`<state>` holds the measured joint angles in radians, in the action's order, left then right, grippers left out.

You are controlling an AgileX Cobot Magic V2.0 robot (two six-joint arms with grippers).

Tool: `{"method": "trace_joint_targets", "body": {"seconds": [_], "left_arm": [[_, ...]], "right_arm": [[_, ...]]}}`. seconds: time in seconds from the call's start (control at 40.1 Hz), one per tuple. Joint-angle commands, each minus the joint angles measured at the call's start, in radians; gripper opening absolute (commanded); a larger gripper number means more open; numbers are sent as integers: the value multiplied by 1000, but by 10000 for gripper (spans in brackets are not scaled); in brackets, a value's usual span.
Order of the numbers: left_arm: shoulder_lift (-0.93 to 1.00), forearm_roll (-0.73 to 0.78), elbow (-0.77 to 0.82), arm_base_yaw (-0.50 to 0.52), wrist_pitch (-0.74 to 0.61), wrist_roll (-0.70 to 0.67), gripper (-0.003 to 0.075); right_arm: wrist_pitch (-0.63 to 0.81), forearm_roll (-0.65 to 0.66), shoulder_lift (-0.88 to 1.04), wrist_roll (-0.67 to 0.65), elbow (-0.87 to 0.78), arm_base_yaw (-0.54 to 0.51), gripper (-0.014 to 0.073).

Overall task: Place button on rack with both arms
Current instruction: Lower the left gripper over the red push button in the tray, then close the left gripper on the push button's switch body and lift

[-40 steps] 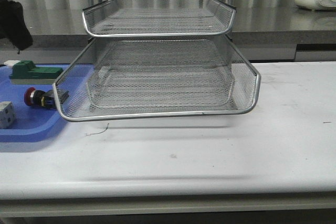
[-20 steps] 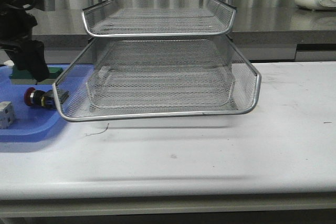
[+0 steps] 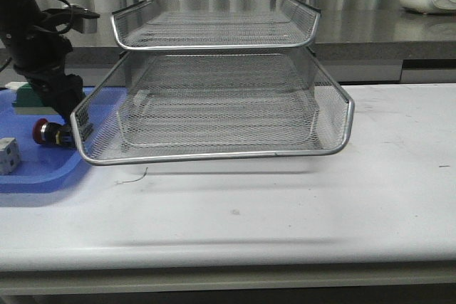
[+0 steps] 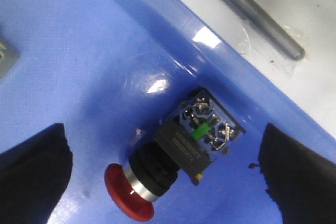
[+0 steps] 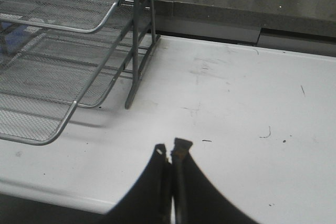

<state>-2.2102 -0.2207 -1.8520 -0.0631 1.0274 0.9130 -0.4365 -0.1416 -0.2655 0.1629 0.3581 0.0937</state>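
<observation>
Button: the button [image 4: 173,169] lies on its side on the floor of a blue tray [image 4: 79,51], just beside the tray's raised edge. Its red cap points one way, then a silver collar and a black body; the rear block with metal screws and a green part faces the tray's edge. In the front view the button [image 3: 51,132] sits at the far left, the red cap facing left, just beside the rack's lower front corner.

Left end effector: the left end effector [image 4: 163,166] hangs over the button with its two black fingers [image 4: 34,174] wide apart, one on each side of the button and not touching it. In the front view the left arm [image 3: 35,40] reaches down over the tray, right above the button.

Blue tray: it rests on the white worktop [image 3: 285,211] at the left, partly behind the rack's lower tier. A white cube [image 3: 7,156] sits near its front, and a green block [image 3: 21,97] lies farther back, partly hidden by the arm.

Rack: the rack [image 3: 214,105], silver wire mesh with chrome rims, stands in the middle of the worktop. Two tiers show clearly in the front view and both hold nothing.

Right end effector: the right end effector [image 5: 170,150] has its fingers pressed together with nothing between them, above bare worktop to the right of the rack's upright posts [image 5: 137,35].
</observation>
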Motion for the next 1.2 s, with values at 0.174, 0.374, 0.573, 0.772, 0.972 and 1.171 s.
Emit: {"method": "trace_joint_targets", "body": {"seconds": [0.174, 0.374, 0.573, 0.772, 0.972, 1.171], "left_arm": [[23, -11, -28, -7, 2, -2, 682], [-16, 1, -28, -7, -12, -2, 682], [-22, 4, -28, -7, -29, -2, 681], [-22, 8, -28, -7, -34, -2, 547], [-22, 8, -28, -7, -40, -2, 240], [-14, 8, -59, 4, -26, -33, 145]], "right_arm": [[81, 7, -6, 0, 27, -5, -61], [81, 7, -6, 0, 27, -5, -61], [81, 7, -6, 0, 27, -5, -61], [81, 7, -6, 0, 27, -5, -61], [81, 7, -6, 0, 27, -5, -61], [81, 7, -6, 0, 27, -5, -61]]}}
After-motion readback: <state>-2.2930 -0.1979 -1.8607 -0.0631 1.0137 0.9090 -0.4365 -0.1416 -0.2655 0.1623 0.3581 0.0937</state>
